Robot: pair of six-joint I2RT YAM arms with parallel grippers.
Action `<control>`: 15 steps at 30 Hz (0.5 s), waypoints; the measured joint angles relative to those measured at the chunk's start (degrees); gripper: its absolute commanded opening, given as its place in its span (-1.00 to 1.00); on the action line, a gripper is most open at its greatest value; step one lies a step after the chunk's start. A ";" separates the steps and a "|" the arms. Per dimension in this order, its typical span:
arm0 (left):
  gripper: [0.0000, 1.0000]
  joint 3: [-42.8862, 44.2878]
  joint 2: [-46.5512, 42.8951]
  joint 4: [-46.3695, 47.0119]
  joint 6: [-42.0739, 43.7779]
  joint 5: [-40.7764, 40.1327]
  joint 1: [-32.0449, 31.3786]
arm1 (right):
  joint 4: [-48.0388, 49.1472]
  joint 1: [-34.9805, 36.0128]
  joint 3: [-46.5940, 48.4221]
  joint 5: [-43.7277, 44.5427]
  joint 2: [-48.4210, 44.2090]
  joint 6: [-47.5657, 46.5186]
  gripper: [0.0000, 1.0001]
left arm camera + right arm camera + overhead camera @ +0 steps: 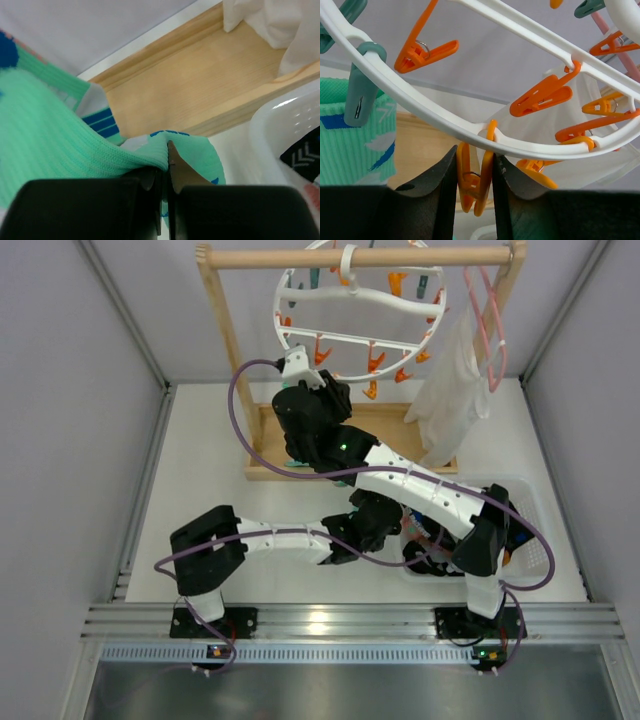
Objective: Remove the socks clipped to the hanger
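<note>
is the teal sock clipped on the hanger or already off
Clipped: a teal clip on the hanger ring pinches the teal sock at its top edge.

No lettering, label, brand, number or sign could be read in any view. The only markings were patterns: navy stripes and white patches on the teal sock (50,145), and pale chevrons on dark fabric (306,154) in the basket (270,117).

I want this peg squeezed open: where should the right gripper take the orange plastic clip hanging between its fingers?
Probably pinch the orange plastic clip across its two flat outer sides, coming level from the front: it hangs upright under the white round hanger.
</note>
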 measured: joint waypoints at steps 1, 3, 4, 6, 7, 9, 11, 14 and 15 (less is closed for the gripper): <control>-1.00 -1.79 -1.18 -0.11 -0.98 -0.13 0.00 | -0.02 0.00 0.00 -0.22 0.00 0.31 -0.98; -1.00 -5.09 -3.69 -0.24 -3.02 -0.57 -0.09 | -0.17 0.00 0.00 -0.76 -0.02 1.01 -0.93; -1.00 -6.54 -4.98 -0.33 -3.87 -0.94 -0.22 | -0.26 0.00 0.00 -0.98 -0.02 1.33 -0.82; -1.00 -9.20 -7.76 -0.35 -5.57 -1.73 -0.92 | -0.57 0.00 0.00 -1.73 -0.04 2.32 -0.65; -1.00 -10.27 -9.05 -0.42 -6.29 -2.16 -1.49 | -0.94 0.00 0.00 -2.10 -0.09 2.84 -0.54; -1.00 -12.90 -12.41 -0.79 -8.59 -2.67 -3.23 | -2.23 -0.02 0.07 -3.19 -0.24 4.44 -0.19; -1.00 -15.02 -15.65 -1.68 -11.41 -2.64 -5.03 | -4.52 -0.02 0.37 -4.72 -0.46 6.73 0.01; -1.00 -17.51 -20.39 -4.76 -16.41 -1.20 -6.69 | -8.61 0.00 0.63 -7.43 -0.98 9.86 0.34; -1.00 -18.25 -21.88 -5.84 -17.97 -0.44 -6.82 | -10.01 0.02 0.59 -8.41 -1.44 10.78 0.49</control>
